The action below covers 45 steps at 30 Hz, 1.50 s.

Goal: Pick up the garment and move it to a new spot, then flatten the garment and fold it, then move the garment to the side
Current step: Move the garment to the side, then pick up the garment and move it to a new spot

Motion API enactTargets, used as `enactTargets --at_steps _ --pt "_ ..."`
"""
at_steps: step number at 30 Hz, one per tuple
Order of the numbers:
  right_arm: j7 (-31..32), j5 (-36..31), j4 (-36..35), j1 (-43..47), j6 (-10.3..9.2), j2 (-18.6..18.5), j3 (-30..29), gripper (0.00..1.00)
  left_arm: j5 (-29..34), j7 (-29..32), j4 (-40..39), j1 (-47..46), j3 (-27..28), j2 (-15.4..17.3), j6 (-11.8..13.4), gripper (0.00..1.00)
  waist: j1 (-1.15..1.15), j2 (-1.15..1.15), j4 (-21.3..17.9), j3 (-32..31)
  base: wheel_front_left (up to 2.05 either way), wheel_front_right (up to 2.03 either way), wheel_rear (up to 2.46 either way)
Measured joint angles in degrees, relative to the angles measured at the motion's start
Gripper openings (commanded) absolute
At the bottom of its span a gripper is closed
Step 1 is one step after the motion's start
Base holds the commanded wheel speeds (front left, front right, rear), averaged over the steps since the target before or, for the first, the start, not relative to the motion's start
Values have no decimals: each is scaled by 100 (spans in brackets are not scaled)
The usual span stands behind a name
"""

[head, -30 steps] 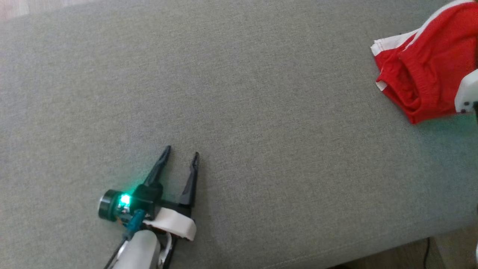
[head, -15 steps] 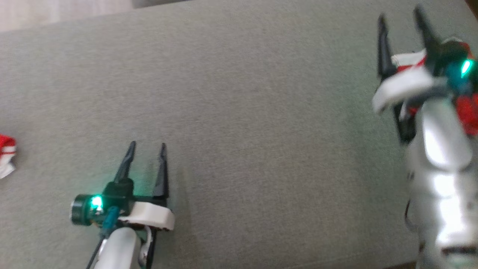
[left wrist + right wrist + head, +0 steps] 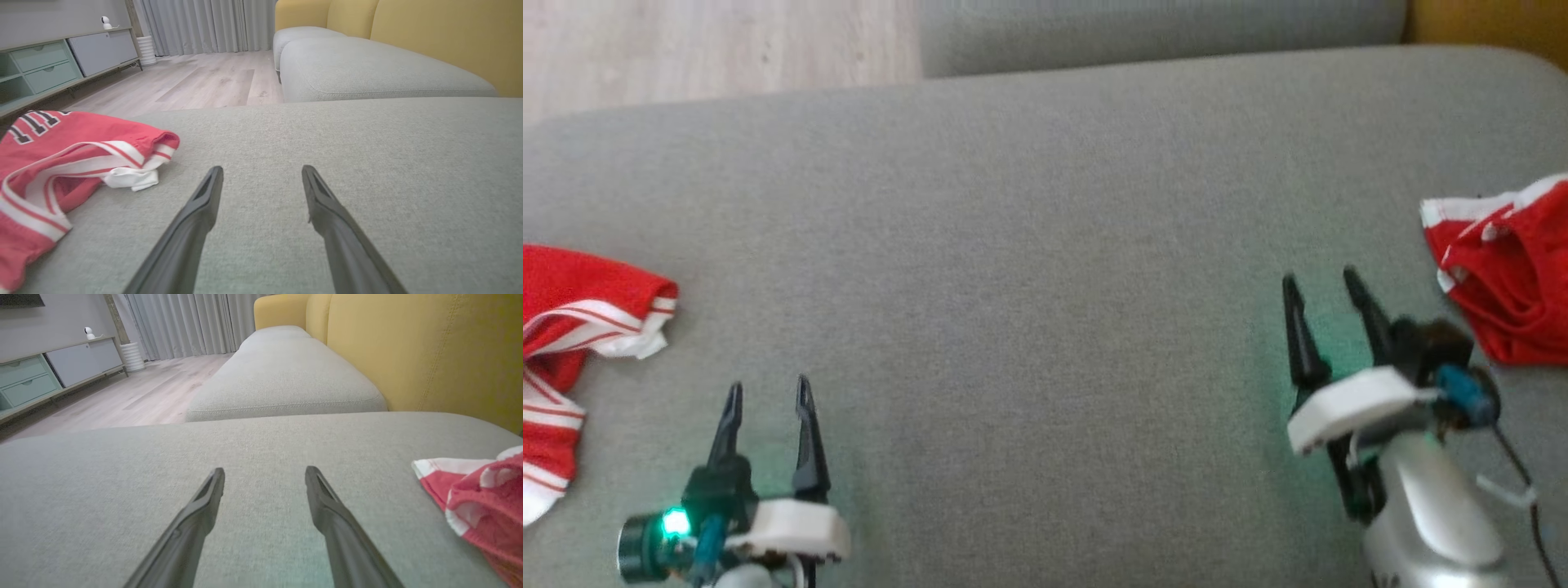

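The striped red garment lies crumpled at the left edge of the grey seat cushion, partly running out of the head view there. Its white-banded hem faces the cushion's middle. A second red garment sits bunched at the cushion's right edge. It looks like a piece already put aside, so the step in hand is probably a fresh pick-up of the striped one.

The left gripper hovers near the front edge, just beside the striped garment, its fingers spread and empty. In the left wrist view the cloth lies off to the left of the fingers, not between them. The right gripper is also spread and empty, near the bunched piece but apart from it.

To do this well, the left gripper should turn toward the banded hem and come in low. It should straddle that one raised fold rather than push into the heap, because a pinch on an edge lets the cloth hang open when raised. The garment should lift clear before travelling to the bare middle, since dragging it would likely roll it tighter. The right gripper can meet it there for a second corner, steering wide of the bunched piece.
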Motion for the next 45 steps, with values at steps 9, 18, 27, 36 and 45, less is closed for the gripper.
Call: enactTargets --at_steps 9,18,27,36,45 --pt "0 105 -133 778 0 8 205 100 102 0 -9 617 29 -12 40 100 -1 0 140 -439 0 0 0" --pt "0 145 -135 826 0 9 247 100 108 0 -5 668 30 -51 -18 100 1 0 263 -409 0 0 0" --pt "0 179 -192 765 0 15 425 100 38 0 -7 439 10 -82 -71 100 1 0 905 -211 0 0 0" --pt "0 247 -140 738 0 19 697 100 -130 0 174 504 299 -97 -68 100 1 0 2271 -78 0 0 0" --pt "0 399 -59 492 0 19 1133 100 -130 0 291 621 748 -91 -164 100 1 0 2965 0 0 0 0"
